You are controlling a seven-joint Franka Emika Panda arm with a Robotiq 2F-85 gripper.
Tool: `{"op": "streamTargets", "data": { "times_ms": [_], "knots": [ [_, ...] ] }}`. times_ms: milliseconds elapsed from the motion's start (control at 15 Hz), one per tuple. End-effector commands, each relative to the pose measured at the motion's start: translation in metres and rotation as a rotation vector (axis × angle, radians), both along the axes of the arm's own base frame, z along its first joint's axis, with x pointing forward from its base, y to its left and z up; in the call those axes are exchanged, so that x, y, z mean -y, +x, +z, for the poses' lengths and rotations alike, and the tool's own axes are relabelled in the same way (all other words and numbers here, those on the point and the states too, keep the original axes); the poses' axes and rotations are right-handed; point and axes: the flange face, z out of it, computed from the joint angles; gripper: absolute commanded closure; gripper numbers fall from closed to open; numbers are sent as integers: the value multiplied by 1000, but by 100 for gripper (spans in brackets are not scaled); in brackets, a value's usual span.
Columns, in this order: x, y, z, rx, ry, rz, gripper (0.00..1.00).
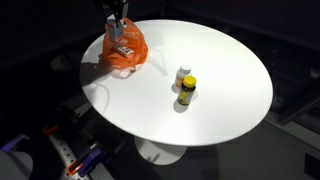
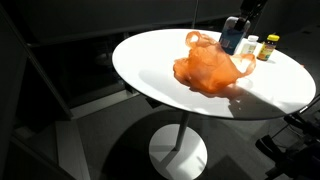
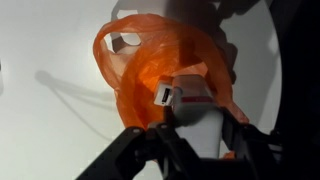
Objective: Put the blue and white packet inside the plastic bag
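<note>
Jaws seemingly pinch the packet (image 3: 192, 100), likely light, stiffish and slick, across its flat sides; limp plastic bag (image 3: 125, 70) gapes just ahead of them.

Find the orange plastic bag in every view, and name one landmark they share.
In an exterior view: the orange plastic bag sits upper left, near the table's rim.
In an exterior view: the bag sits right of centre, on the table.
Wrist view: the bag fills the upper centre, behind the packet gripped by the claw.
Shared landmark: the white round table.
</note>
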Motion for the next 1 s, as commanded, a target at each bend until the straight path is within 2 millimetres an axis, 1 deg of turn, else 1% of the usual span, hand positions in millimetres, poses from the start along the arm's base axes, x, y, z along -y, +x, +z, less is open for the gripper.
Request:
{"op": "streamTargets", "data": {
  "times_ms": [0, 133, 467, 600, 733, 933],
  "knots": [
    [2, 0, -13, 0, -7, 32, 77],
    [5, 4, -26, 3, -39, 31, 77],
    [24, 21, -57, 49, -132, 31, 77],
    [28, 26, -69, 68, -147, 36, 77],
    [29, 29, -76, 92, -147, 40, 77],
    [26, 32, -81, 123, -136, 39, 77]
  ]
}}
